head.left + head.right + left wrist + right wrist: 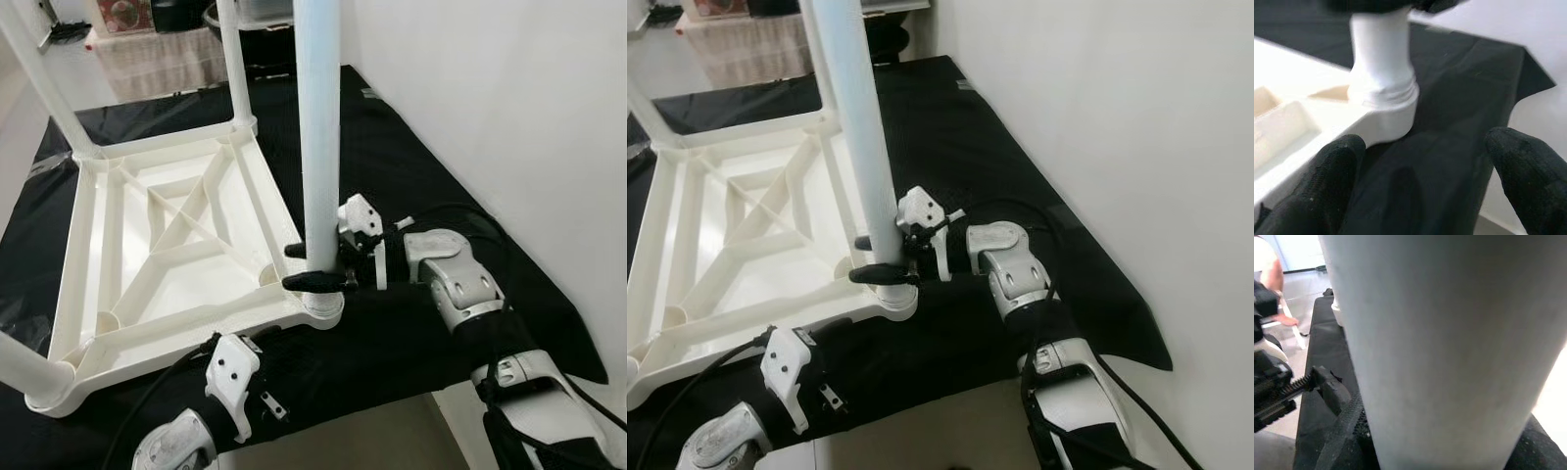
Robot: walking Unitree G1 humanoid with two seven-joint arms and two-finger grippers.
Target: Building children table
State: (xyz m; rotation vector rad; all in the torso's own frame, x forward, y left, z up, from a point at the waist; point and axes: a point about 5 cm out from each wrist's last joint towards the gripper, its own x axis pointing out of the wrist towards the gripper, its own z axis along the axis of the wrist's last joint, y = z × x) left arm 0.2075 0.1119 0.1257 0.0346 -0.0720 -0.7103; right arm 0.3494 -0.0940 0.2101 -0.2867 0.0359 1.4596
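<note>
White plastic is what the small table top (167, 255) is made of, and it is lying upside down on the black cloth (411, 166) that covers the bench. One white leg (318, 147) is stood upright in the round socket (321, 311) at the corner of the table top nearest the right front edge of the bench. The leg is squeezed low down between the two black fingers of the right gripper (312, 266), just above the socket. The left gripper (1425, 186) is held near the front edge of the bench, just beside that same corner, with its fingers (1327, 171) wide apart and nothing between them. More legs are already stood up at the other corners. For this step to be done well, the leg should be kept straight up and pushed or turned firmly down until it is seated all the way. The table top could be held down by the left gripper so it is not slid or tipped.
</note>
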